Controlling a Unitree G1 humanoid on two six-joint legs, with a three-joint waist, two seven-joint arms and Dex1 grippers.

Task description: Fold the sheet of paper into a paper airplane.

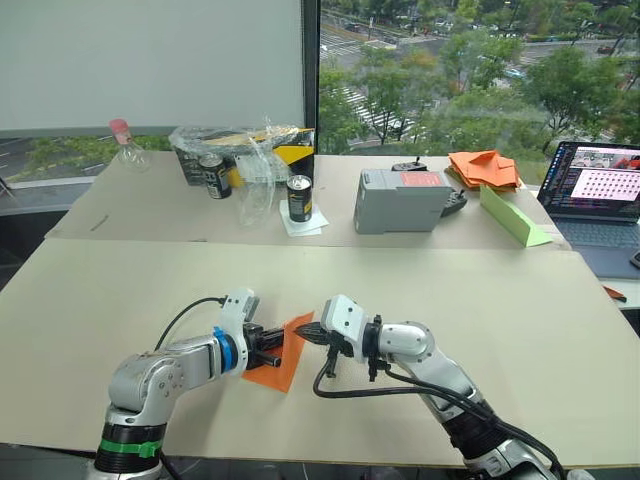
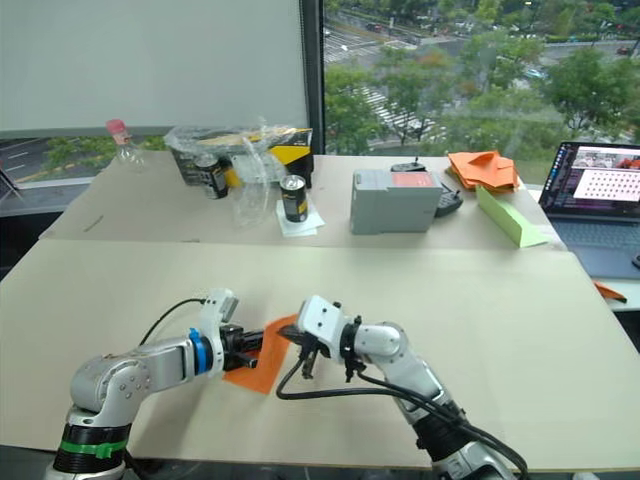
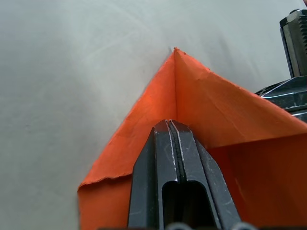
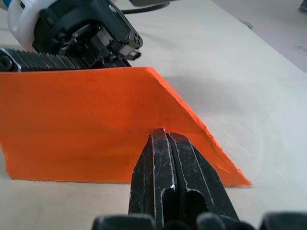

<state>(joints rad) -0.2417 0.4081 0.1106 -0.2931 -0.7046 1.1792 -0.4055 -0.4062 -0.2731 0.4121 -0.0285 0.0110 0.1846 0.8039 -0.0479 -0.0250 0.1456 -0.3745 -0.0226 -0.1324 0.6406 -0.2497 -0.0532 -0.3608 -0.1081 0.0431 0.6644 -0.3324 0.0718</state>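
the long pale beige table (image 1: 120, 330) carries almost nothing near the robot except the sheet of paper (image 1: 283, 360), a thin bright-orange piece already folded down into a smaller pointed shape, lying on the near part of the table between the two arms. the left gripper (image 1: 272, 345) comes in from the robot's left and, seen from its own wrist, its two black fingers are pressed together over the paper where two slanted flaps meet at a centre crease running up to a point. the right gripper (image 1: 308, 331) meets it from the other side, its fingers likewise closed tight against the lower edge of a raised orange flap. i judge the job about midway: the nose folds look made, but there are no wings or upright fin yet, so the lengthwise fold and wing folds remain. further back sit a grey box (image 1: 402, 199), two dark drink cans (image 1: 299, 197), a heap of orange paper pieces (image 1: 483, 168), a long light-green paper wedge (image 1: 512, 217) and an open laptop (image 1: 597, 190).
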